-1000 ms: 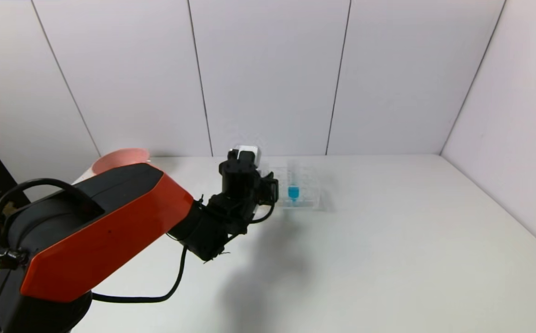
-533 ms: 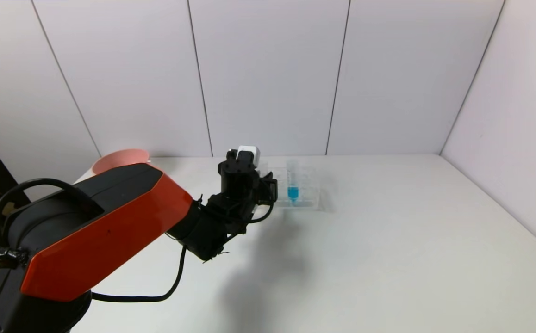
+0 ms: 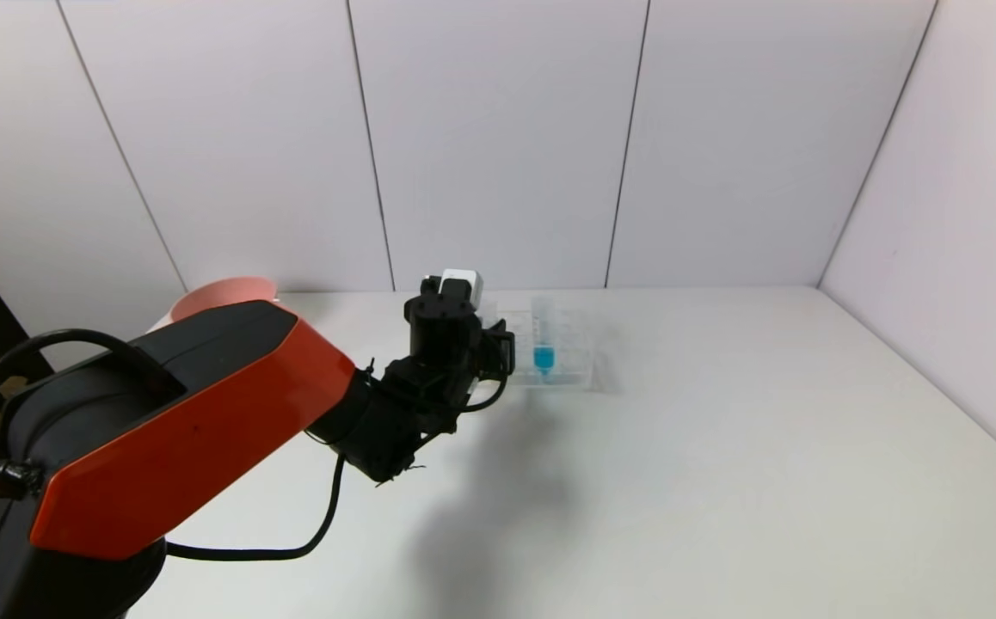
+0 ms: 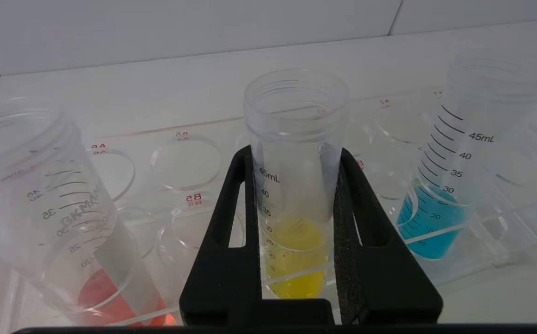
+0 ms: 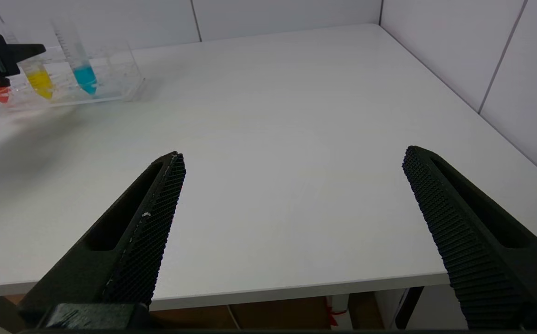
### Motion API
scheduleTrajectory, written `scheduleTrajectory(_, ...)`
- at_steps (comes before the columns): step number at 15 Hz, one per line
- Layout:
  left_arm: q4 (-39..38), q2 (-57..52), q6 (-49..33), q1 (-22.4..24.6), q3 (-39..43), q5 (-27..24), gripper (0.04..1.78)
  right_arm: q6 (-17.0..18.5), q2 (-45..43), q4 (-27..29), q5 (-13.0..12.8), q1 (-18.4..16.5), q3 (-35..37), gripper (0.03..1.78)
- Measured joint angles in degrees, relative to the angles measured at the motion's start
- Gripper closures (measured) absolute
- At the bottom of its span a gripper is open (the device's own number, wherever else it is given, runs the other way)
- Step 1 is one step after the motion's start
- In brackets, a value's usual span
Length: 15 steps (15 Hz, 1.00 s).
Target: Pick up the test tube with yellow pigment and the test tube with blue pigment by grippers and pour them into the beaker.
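Yellow-pigment test tube: clamped by left gripper, not yet out of the rack.

Slim clear graduated tube with yellow liquid stands upright in the clear many-holed acrylic rack; black 2-fingered left gripper has its foam-padded fingers pressed on both sides of the tube, above the liquid line, so contents stay low and a straight lift looks feasible. Clear tube with blue liquid sits 2 slots over in the same rack, leaning slightly, untouched; red-orange tube on the other side, not part of the job. Black right gripper hangs spread wide over the near table edge, well apart from the rack, holding nothing, probably reserved for blue. Beaker isn't visible in any view. Pink round bowl sits at the far-left table edge.
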Motion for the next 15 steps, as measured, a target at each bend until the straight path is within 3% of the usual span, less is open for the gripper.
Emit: scheduleTrajectory(15,11.01,-10.81,1.21,-2.71,-0.61,0.52,1.37,0.0,0.0,0.0,0.02,0.0,0.0,0.1)
